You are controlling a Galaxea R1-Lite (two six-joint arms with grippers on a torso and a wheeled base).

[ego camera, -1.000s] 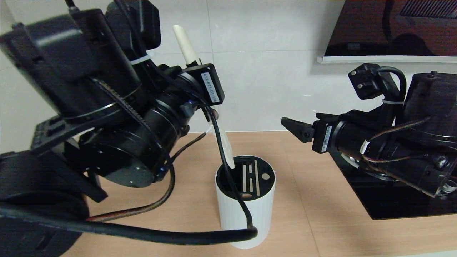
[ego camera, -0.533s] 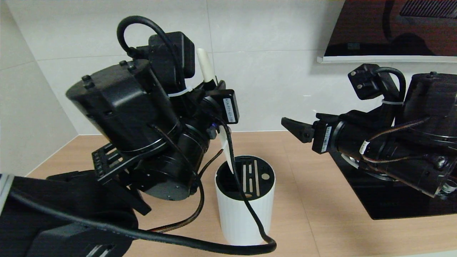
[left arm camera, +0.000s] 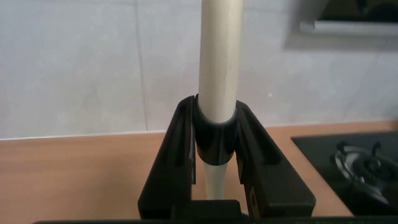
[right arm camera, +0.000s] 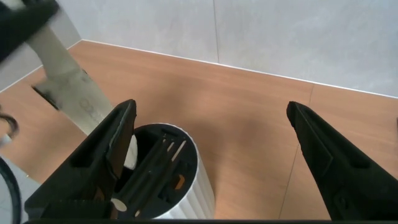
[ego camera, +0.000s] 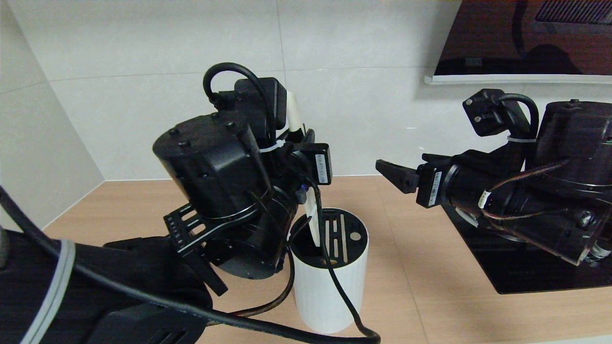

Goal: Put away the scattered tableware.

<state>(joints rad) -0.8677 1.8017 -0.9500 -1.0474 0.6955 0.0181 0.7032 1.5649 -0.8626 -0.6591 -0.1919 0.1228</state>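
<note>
The holder (ego camera: 330, 282) stands near the front edge of the counter (ego camera: 430, 267), with bare wood to either side and behind it as far as the wall (ego camera: 143, 95). The edge of the cooktop (ego camera: 526, 279) lies well apart on the right. The left gripper (ego camera: 306, 145) is directly above the holder's left rim, its fingers closed on the knife (ego camera: 313, 217) at the dark collar below the handle. The knife is almost upright, with its tip down at the holder's top, but which opening it meets cannot be told. The right gripper (ego camera: 394, 174) hangs to the right of the holder, higher than its top and apart from it, fingers spread wide with nothing between them. The holder is a white ribbed cylinder with a flat black top cut by narrow slots and round holes. The knife has a smooth round cream handle and a pale flat blade. The counter is light wood grain, the wall is large white tiles, the cooktop is glossy black, and a dark hood (ego camera: 526, 38) sits above it.
</note>
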